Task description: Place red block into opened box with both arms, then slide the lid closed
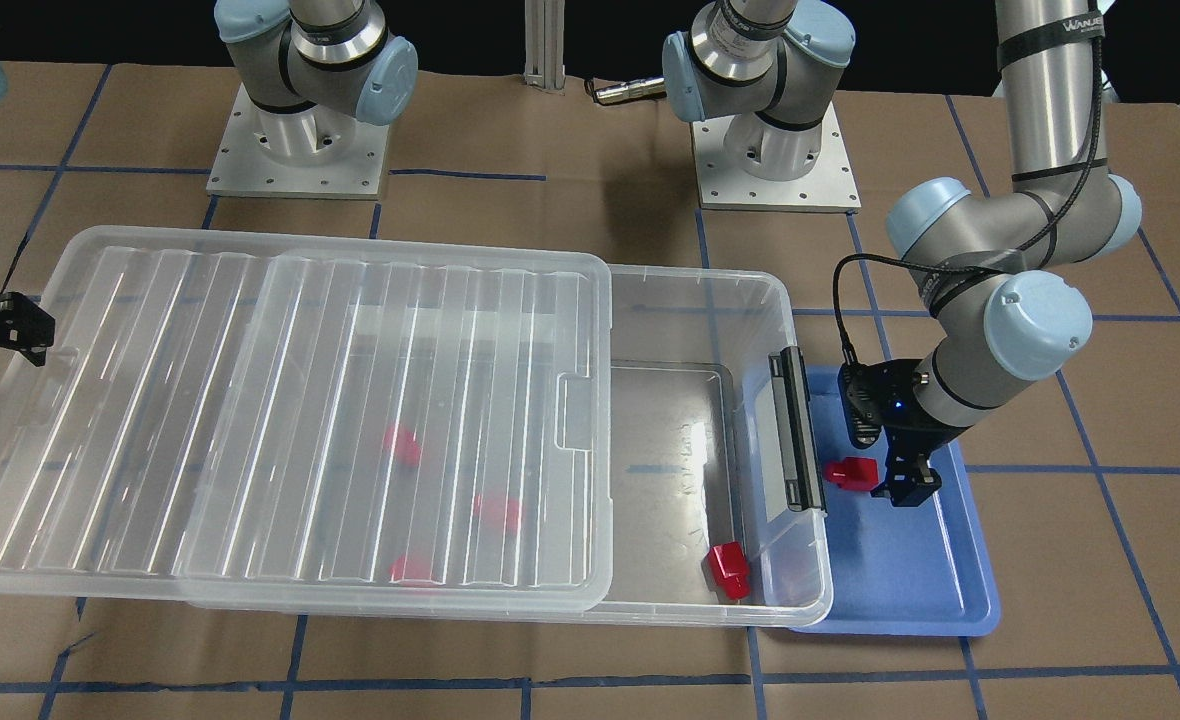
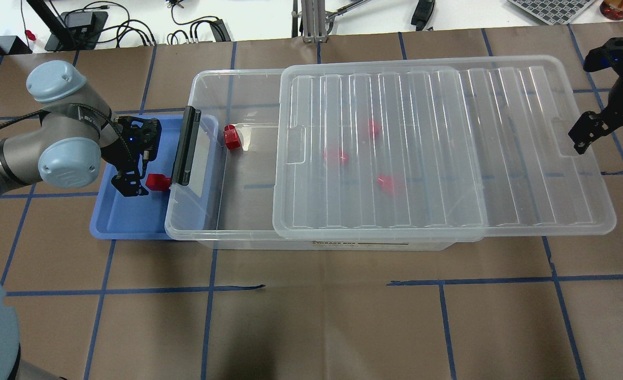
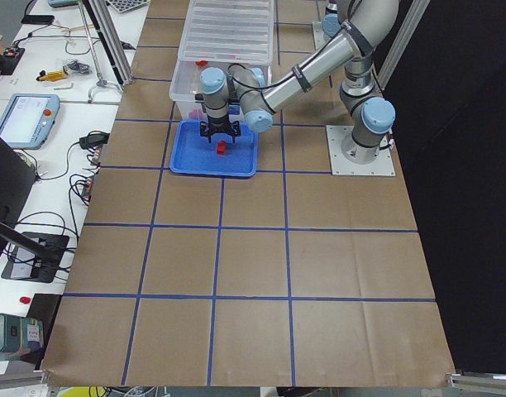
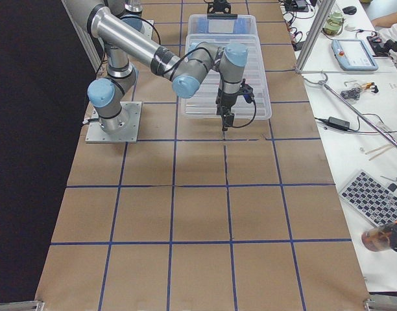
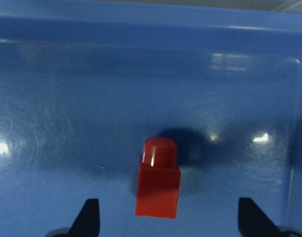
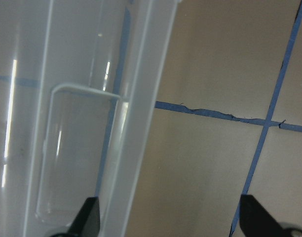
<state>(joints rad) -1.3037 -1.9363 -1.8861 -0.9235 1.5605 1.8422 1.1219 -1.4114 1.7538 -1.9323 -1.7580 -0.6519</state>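
The red block [image 5: 158, 185] lay flat on the floor of the blue tray [image 2: 126, 221], outside the box [image 2: 206, 79] and close beside the black latch bar [image 2: 185, 145] at the box's uncovered end. The left gripper [image 5: 170, 213] hung over the tray with its jaws spread wide. In the wrist view the block sat between the two fingertips [image 5: 91, 215], a clear gap on each side, gripped by neither. How high the fingers stood above the tray floor could not be told. The box's rim overlapped the tray's near edge. The lid [image 2: 449, 158] rested on top of the box, slid toward the robot's right so that it overhung that end and left only the strip next to the latch exposed. In that exposed strip a second red piece [image 2: 232, 137] lay on the box floor near the far wall, and three more red pieces [image 2: 373, 128] showed blurred through the ribbed lid. At the lid's overhanging short side the right gripper [image 2: 581, 137] was also spread wide and held nothing. Its wrist view showed the lid's rim and tab recess running past one finger, but whether that finger touched the rim could not be told. The brown table [image 2: 317, 316] carried blue tape lines.
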